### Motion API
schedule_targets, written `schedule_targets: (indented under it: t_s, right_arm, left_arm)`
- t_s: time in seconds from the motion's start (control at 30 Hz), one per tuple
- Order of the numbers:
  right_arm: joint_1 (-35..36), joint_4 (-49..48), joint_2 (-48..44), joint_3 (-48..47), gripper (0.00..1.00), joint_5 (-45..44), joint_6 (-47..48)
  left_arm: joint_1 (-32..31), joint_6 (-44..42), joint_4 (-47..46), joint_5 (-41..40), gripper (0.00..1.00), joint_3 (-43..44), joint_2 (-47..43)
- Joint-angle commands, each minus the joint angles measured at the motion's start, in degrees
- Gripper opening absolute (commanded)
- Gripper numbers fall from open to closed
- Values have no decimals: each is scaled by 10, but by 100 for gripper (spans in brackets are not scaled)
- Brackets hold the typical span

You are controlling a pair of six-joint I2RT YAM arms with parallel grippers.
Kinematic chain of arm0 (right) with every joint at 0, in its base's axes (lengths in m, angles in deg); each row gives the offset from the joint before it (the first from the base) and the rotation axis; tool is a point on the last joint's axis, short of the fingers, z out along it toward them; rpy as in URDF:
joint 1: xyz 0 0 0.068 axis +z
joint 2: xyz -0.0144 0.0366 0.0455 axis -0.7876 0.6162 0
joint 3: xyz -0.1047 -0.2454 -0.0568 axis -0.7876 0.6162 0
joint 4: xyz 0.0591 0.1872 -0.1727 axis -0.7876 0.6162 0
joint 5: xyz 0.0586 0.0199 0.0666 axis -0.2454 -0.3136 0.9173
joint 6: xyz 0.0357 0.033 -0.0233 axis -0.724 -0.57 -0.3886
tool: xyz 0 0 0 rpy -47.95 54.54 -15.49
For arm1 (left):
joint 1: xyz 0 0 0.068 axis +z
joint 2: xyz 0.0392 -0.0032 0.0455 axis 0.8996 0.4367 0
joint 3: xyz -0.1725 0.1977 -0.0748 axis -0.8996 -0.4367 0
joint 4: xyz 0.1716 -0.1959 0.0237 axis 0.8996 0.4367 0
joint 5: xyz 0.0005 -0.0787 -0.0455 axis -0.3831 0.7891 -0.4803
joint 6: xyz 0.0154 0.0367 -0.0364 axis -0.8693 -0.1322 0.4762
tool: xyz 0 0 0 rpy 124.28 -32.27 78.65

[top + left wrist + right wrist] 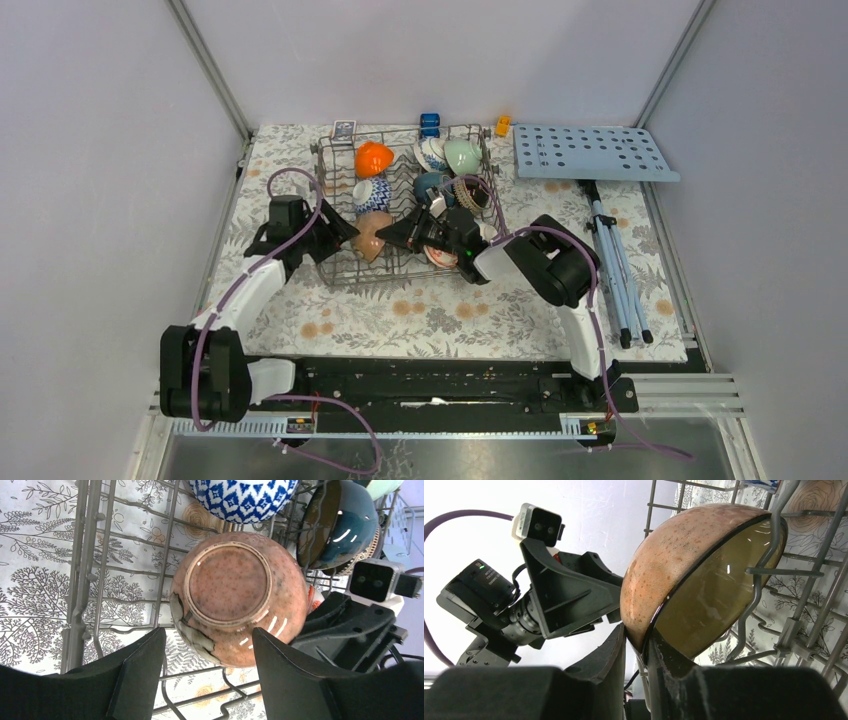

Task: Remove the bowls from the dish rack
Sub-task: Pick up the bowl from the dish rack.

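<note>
R gripper (638, 642) on bowl (674, 555) rim

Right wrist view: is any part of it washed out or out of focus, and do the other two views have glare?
Right wrist view: background blown out white, near fingers soft, speckled bowl sharp. Left wrist view: small glare streaks on the speckled bowl and the dark blue bowl. Top external view: even light, no strong glare.

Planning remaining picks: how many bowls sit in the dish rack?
8, others possibly hidden. Left column, far to near: orange, blue-white, speckled pink. Right side: blue-patterned and pale green at back, dark blue and brown mid, red-white near.
</note>
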Motion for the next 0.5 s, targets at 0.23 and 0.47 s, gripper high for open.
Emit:
schedule_targets:
  t_s: [0.23,0.47]
  right_arm:
    - [2,42,-41,5,58,-3,23]
    - [3,-19,-31,1,49,-9,-15]
  left_arm:
    - [4,4,-41,-8,68,17,43]
    - [4,6,-51,0,66,9,50]
